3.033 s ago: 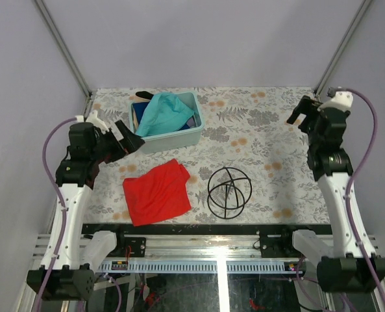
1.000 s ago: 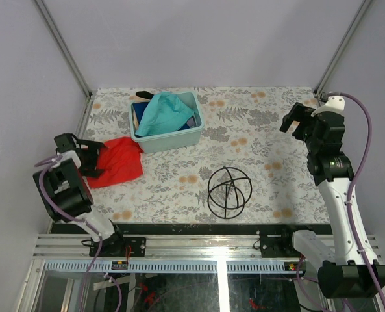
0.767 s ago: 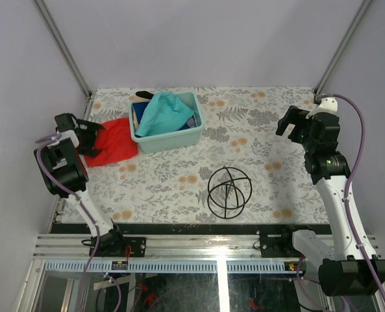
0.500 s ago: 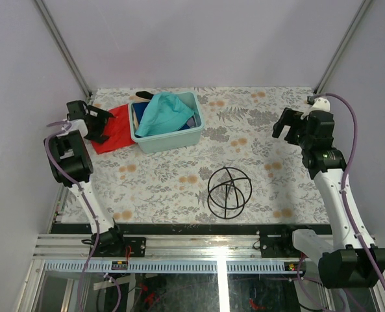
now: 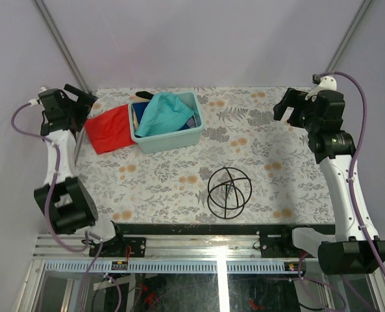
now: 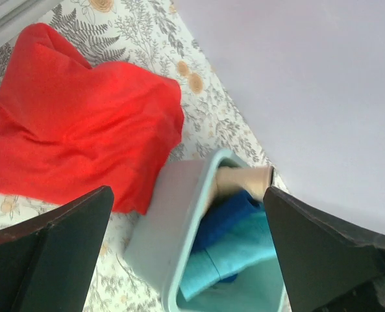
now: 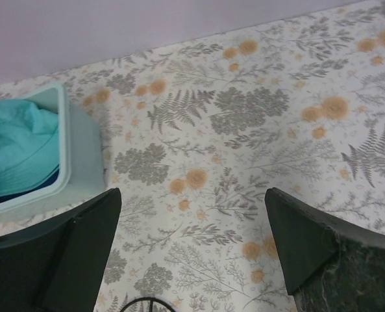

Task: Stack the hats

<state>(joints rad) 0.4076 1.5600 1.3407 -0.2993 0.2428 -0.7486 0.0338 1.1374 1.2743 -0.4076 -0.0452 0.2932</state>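
The hats lie bunched in the pale-teal bin (image 5: 179, 136). The teal hat (image 5: 164, 112) is on top. A dark blue hat (image 6: 234, 213) and a tan hat (image 6: 241, 181) show under it in the left wrist view. The lavender hat just shows at the bin's right end. My left gripper (image 5: 83, 104) is open and empty, raised at the back left corner, looking down on the bin (image 6: 163, 227); in its own view it (image 6: 186, 192) holds nothing. My right gripper (image 5: 287, 106) is open and empty, raised at the back right, far from the bin (image 7: 82, 162); in its own view it (image 7: 192, 192) is over bare table.
A flat red cloth (image 5: 111, 128) lies against the bin's left side, also in the left wrist view (image 6: 82, 143). A black wire ball (image 5: 229, 190) stands front centre, its top at the bottom edge of the right wrist view (image 7: 140, 304). Frame posts and walls close the back corners.
My left gripper dragged the red cloth from the front left to the back left beside the bin, let it go and rose to the corner. My right arm shifted slightly back.
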